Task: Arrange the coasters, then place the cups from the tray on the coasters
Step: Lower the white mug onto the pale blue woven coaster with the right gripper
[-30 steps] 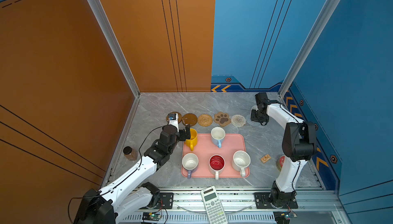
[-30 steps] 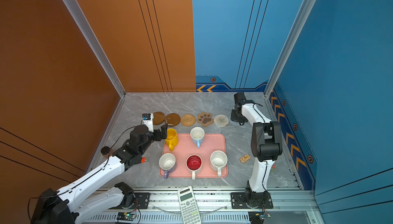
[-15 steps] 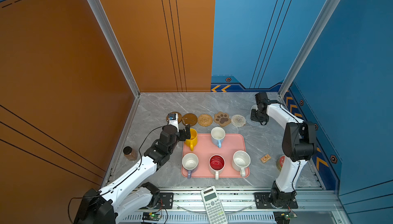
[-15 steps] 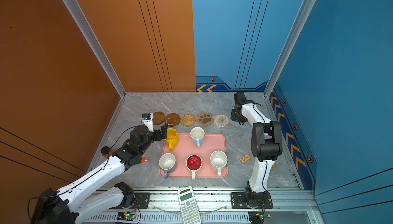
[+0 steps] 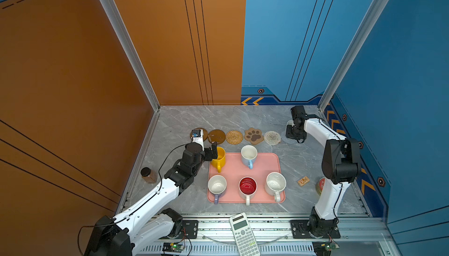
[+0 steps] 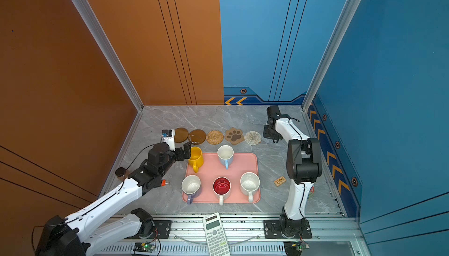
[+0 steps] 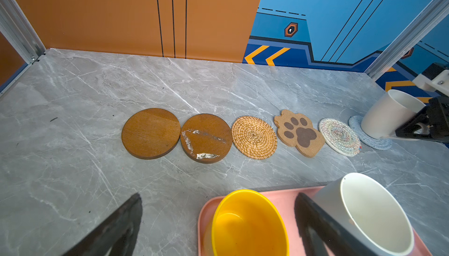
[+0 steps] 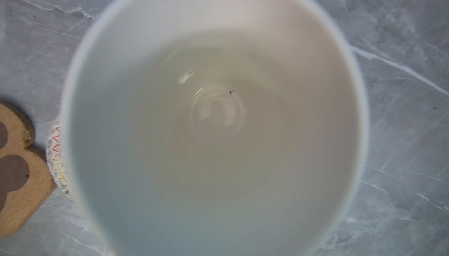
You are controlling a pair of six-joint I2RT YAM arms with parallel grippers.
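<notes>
The left arm [image 5: 155,194] stretches toward the tray [image 5: 264,167], its left gripper [image 5: 211,152] spread wide beside the yellow cup [image 5: 218,158]. The right arm [image 5: 337,160] reaches far back. Its right gripper [image 5: 294,133] pinches the white cup [image 7: 388,114], which the left wrist view shows tilted on the pale-blue coaster [image 7: 374,141].

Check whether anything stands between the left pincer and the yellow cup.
Nothing visible does. The open left pincer is right at the yellow cup, with no other thing between them.

Orange wall [image 5: 170,36], blue wall [image 5: 279,36], marble floor [image 5: 194,118]
</notes>
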